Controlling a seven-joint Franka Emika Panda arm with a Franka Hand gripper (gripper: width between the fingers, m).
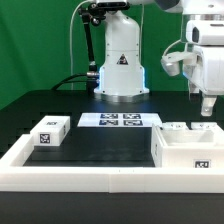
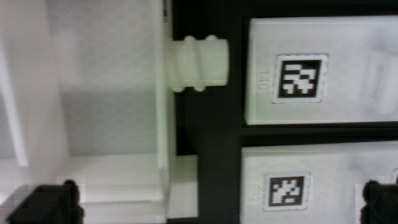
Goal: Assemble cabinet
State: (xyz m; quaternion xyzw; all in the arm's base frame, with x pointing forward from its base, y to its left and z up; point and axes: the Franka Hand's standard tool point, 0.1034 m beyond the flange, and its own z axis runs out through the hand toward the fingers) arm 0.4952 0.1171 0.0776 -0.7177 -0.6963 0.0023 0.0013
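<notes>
Just below the tool (image 1: 207, 108), on the black worktop (image 1: 100, 145) | large matte white box-shaped cabinet body (image 1: 185, 152) stands open-topped, apparently unfinished | tool empty, jaws spread wide | small white tagged block (image 1: 50, 131) lies well apart, unattached

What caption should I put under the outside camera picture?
The robot's open gripper hangs above the white cabinet; a small white block sits at the exterior view's left.

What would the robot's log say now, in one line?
gripper: open, empty | position: above cabinet | small white piece: apart, exterior view's left
</notes>
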